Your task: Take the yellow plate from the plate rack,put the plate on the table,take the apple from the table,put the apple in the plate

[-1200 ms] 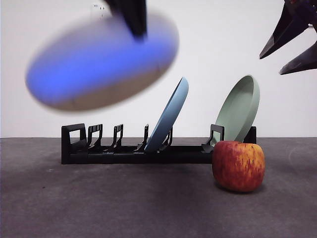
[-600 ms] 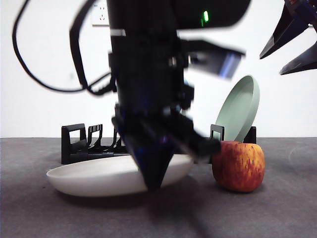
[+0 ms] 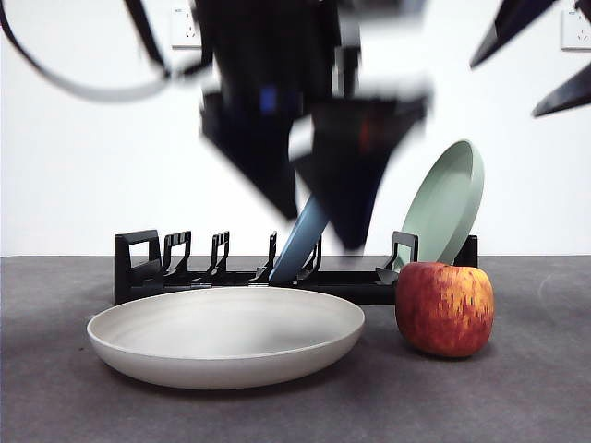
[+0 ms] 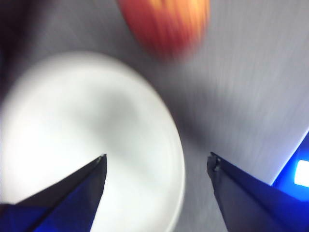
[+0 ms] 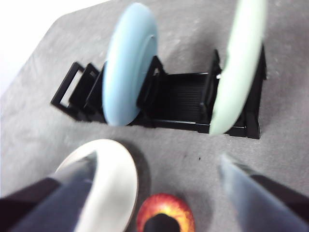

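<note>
The yellow plate [image 3: 226, 337], pale cream, lies flat on the table [image 3: 517, 397] in front of the plate rack [image 3: 148, 269]. The red apple [image 3: 445, 309] stands on the table just right of it, not touching. My left gripper [image 3: 321, 231] hangs blurred above the plate's right part, open and empty. The left wrist view shows the plate [image 4: 87, 140] and apple [image 4: 166, 21] beyond the open left gripper [image 4: 157, 162]. My right gripper [image 3: 545, 55] is open and empty, high at the right. In its view [image 5: 158, 158], the plate [image 5: 108, 179] and apple [image 5: 166, 212] lie below.
A blue plate [image 3: 300, 242] and a sage-green plate [image 3: 448, 198] lean in the rack's slots; both also show in the right wrist view, blue [image 5: 130, 63] and green [image 5: 239, 67]. The rack's left slots stand empty. A white wall is behind.
The left gripper brought the cream plate down onto the table, let it go and has risen above it. The right gripper shifted slightly upward. The apple has not moved.
</note>
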Motion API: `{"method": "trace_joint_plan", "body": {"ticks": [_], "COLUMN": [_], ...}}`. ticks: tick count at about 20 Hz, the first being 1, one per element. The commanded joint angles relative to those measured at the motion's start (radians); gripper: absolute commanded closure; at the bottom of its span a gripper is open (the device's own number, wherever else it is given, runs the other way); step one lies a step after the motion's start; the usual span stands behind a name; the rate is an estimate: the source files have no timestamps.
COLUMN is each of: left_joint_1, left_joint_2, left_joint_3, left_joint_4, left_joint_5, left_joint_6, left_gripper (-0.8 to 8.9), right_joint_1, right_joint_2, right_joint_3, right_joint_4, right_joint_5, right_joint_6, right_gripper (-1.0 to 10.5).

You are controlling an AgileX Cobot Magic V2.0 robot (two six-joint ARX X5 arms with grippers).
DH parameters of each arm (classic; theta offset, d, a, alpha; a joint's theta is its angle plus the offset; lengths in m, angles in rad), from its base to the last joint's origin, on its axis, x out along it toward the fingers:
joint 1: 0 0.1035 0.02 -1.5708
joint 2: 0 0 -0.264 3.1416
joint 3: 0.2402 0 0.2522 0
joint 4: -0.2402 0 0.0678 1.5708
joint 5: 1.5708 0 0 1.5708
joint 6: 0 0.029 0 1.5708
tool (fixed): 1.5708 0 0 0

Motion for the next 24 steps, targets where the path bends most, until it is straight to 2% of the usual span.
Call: {"method": "trace_joint_plan", "body": {"ticks": [1, 3, 6, 12, 15, 21, 24], "left_joint_1": [0.004, 0.011, 0.037, 0.088, 0.089, 0.089, 0.089], "left_joint_2": [-0.14, -0.277, -0.472, -0.772, -0.865, -0.923, -0.922], "left_joint_3": [-0.004, -0.004, -0.004, -0.004, -0.004, -0.004, -0.004], "left_joint_4": [0.062, 0.124, 0.198, 0.237, 0.236, 0.216, 0.196], "left_joint_5": [-0.034, -0.079, -0.161, -0.322, -0.389, -0.415, -0.414], "left_joint_6": [-0.018, -0.01, 0.026, 0.084, 0.106, 0.107, 0.106], "left_gripper": [4.64, 4.64, 4.68, 4.68, 4.68, 4.68, 4.68], "right_joint_1": [0.049, 0.117, 0.225, 0.363, 0.373, 0.374, 0.374], "right_joint_2": [0.003, 0.009, 0.043, 0.22, 0.344, 0.592, 0.658], "right_joint_3": [0.085, 0.151, 0.215, 0.227, 0.227, 0.227, 0.227], "right_joint_4": [-0.115, -0.201, -0.288, -0.335, -0.328, -0.326, -0.324], "right_joint_5": [0.079, 0.171, 0.285, 0.399, 0.401, 0.39, 0.39], "right_joint_6": [-0.115, -0.149, -0.184, -0.184, -0.183, -0.183, -0.183], "right_gripper": [4.5, 3.7, 3.4, 3.4, 3.4, 3.5, 3.5]}}
